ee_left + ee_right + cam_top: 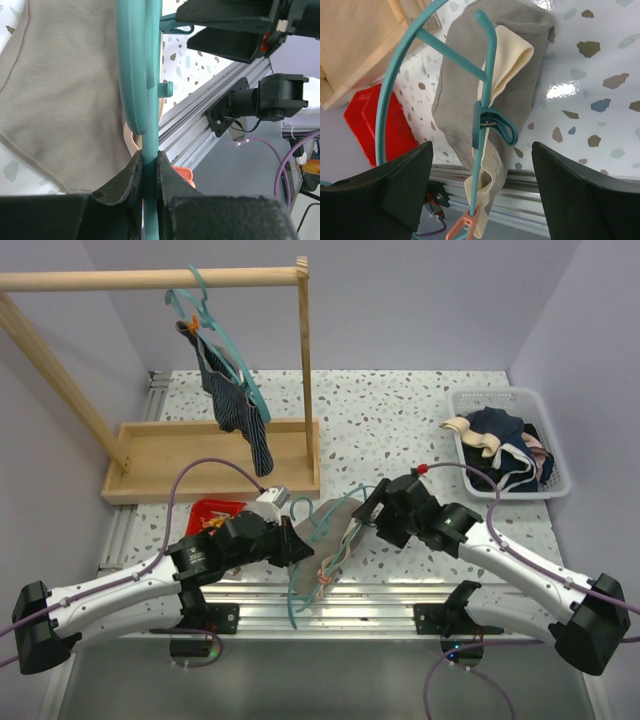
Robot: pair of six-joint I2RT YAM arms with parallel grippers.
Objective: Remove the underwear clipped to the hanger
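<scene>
**Presently unclipping the grey briefs (455,105)**

The left gripper (150,175) is clamped tight on the bar of a teal hanger (137,75), at lower centre of the top view. The grey briefs trail from the hanger onto the table (400,410). A teal clip (492,125) pins them at mid-frame of the right wrist view. An orange clip (465,225) at the bottom edge seems to pinch the waistband too. The right gripper (481,150) hovers over the teal clip, fingers spread wide and empty.

The navy briefs (235,405) hang untouched on the rack (150,279), upper left, so the job looks under half done. Next, the right fingers likely need to close on the teal clip itself, to squeeze it open. That would then free the cloth while the left holds the hanger steady.
</scene>
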